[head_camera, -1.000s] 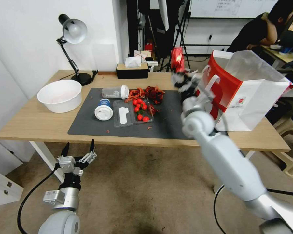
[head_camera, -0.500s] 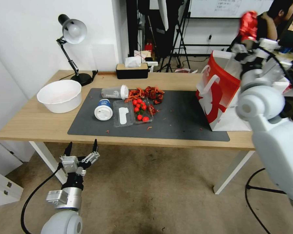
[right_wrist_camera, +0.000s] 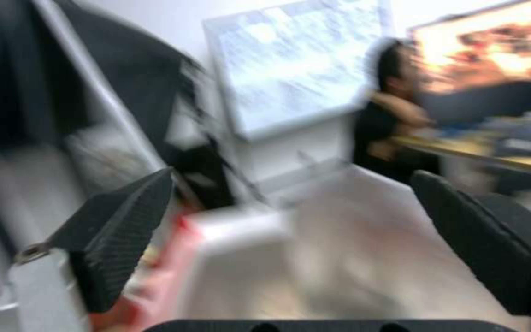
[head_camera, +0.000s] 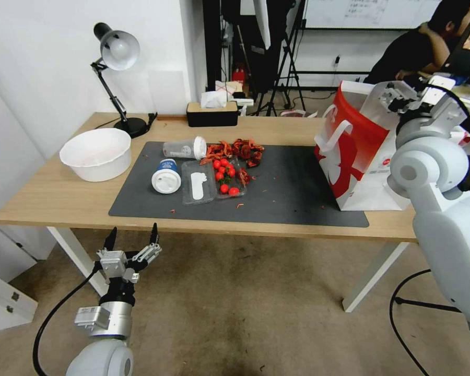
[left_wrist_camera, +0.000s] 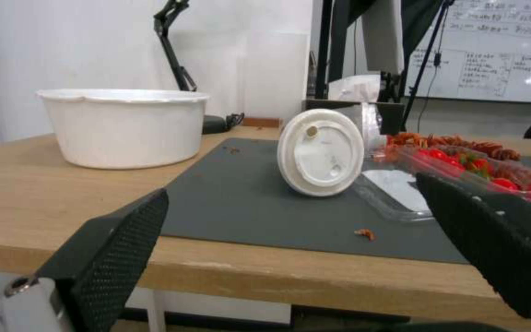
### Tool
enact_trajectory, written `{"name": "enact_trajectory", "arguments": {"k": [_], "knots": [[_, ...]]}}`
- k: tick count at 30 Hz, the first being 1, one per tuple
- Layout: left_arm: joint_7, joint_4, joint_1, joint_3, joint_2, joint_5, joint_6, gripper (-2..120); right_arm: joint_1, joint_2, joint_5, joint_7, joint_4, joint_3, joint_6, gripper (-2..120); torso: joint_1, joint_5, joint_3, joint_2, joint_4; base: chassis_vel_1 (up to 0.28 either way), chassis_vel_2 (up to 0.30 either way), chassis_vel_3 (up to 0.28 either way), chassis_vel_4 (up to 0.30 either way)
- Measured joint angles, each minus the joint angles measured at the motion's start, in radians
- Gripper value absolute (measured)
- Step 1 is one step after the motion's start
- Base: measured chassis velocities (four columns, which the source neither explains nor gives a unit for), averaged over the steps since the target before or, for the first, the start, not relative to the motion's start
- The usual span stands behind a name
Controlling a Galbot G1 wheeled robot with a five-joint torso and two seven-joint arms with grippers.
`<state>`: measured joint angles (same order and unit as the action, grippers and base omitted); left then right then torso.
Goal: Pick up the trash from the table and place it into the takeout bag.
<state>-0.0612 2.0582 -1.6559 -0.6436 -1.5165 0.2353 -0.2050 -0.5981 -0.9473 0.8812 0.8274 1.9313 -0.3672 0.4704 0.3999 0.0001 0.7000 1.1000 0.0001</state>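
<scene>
White walls (head_camera: 42, 62), worn beige carpet (head_camera: 245, 303), a whiteboard (head_camera: 371, 13) behind black tripods (head_camera: 287, 62), and a desk lamp (head_camera: 117, 52).

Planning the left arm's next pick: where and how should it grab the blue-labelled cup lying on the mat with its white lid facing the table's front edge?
Grip the blue-labelled cup across its cylindrical body just behind the white lid, probably coming down from above. It lies on its side on the mat, so the round sides are exposed, whereas the flat lid offers no pinch. The clear tray sits close beside it, so keep the fingers clear of that.
</scene>
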Motion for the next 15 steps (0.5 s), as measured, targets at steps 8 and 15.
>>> {"name": "enact_trajectory", "arguments": {"k": [8, 15], "knots": [[0.001, 0.007, -0.005, -0.004, 0.001, 0.000, 0.000, 100, -0.048, 0.011, 0.082, -0.231, 0.071, -0.040, -0.274, 100, 0.000, -0.0003, 0.000, 0.000, 0.0003, 0.000, 0.000, 0.000, 0.000], [0.001, 0.009, -0.009, -0.002, 0.003, 0.000, -0.002, 100, -0.424, 0.038, -0.130, -0.586, 0.234, -0.114, -0.502, 100, 0.000, 0.0000, 0.000, 0.000, -0.0002, 0.000, 0.000, 0.000, 0.000]]}}
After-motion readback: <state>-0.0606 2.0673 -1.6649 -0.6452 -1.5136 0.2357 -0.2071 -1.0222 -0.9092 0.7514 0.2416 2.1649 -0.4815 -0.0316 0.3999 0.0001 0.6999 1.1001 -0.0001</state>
